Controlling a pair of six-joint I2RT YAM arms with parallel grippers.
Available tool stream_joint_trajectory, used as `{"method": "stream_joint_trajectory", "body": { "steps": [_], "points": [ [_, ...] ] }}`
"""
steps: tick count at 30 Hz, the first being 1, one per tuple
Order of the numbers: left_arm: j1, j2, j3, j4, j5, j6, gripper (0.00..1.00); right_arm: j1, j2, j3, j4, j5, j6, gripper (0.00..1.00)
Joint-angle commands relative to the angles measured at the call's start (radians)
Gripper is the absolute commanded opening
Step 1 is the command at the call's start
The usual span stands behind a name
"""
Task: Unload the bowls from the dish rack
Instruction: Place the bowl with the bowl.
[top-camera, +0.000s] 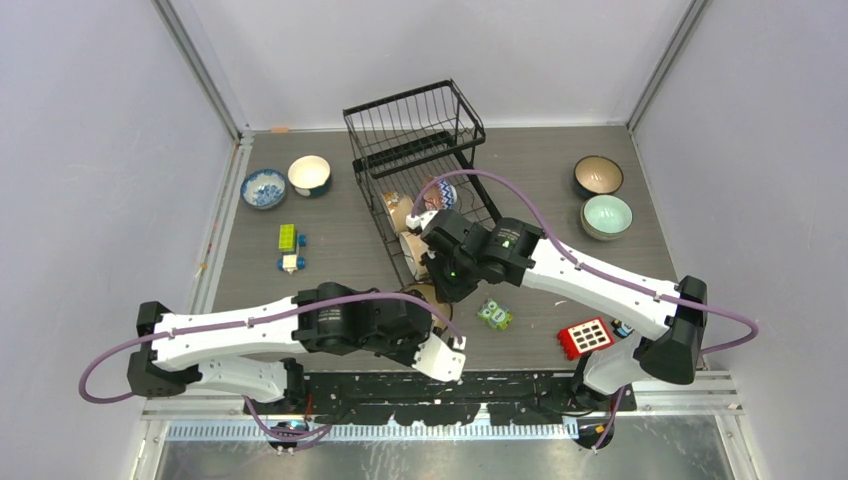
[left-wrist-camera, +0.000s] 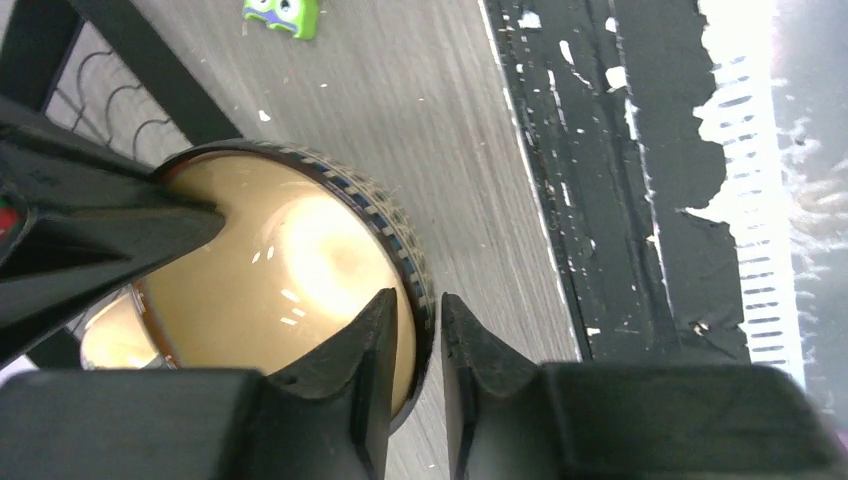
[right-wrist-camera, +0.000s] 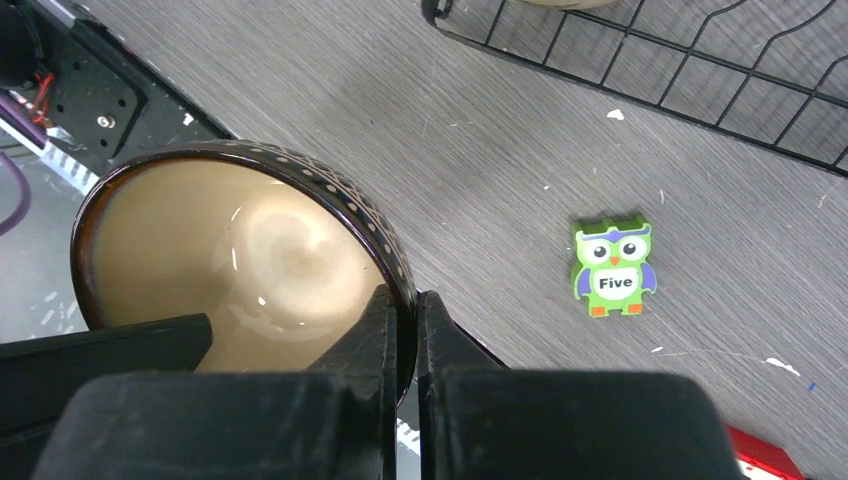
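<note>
A dark brown bowl with a cream inside (top-camera: 424, 293) hangs between my two grippers, in front of the black wire dish rack (top-camera: 415, 125). My right gripper (right-wrist-camera: 403, 300) is shut on its rim (right-wrist-camera: 330, 190). My left gripper (left-wrist-camera: 420, 305) straddles the opposite rim of the same bowl (left-wrist-camera: 290, 270), one finger inside and one outside, with a small gap showing. Three bowls remain in the rack's lower tray (top-camera: 412, 245), one of them reddish patterned (top-camera: 440, 195). Blue-patterned (top-camera: 265, 187) and cream-inside (top-camera: 310, 175) bowls sit at the far left. A brown (top-camera: 598, 176) and a mint bowl (top-camera: 607, 216) sit at the far right.
A green owl block (top-camera: 494, 315) lies just right of the held bowl; it also shows in the right wrist view (right-wrist-camera: 612, 268). A red block (top-camera: 586, 337) sits near the right arm's base. Small toy blocks (top-camera: 288, 238) lie at the left. The table's black front edge (left-wrist-camera: 620, 200) is close.
</note>
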Motion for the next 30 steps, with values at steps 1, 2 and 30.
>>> {"method": "stream_joint_trajectory", "body": {
  "steps": [1, 2, 30],
  "points": [
    [0.001, -0.022, 0.059, 0.074, -0.085, -0.058, 0.36, 0.007, -0.032, -0.001, 0.033, 0.036, 0.014, 0.01],
    [0.001, -0.026, 0.061, 0.077, -0.089, -0.068, 0.43, 0.007, -0.036, -0.003, 0.035, 0.042, 0.018, 0.01],
    [0.04, -0.054, 0.037, 0.413, -0.619, -1.114, 1.0, -0.102, -0.382, -0.336, 0.223, 0.456, 0.271, 0.01]
  ]
}}
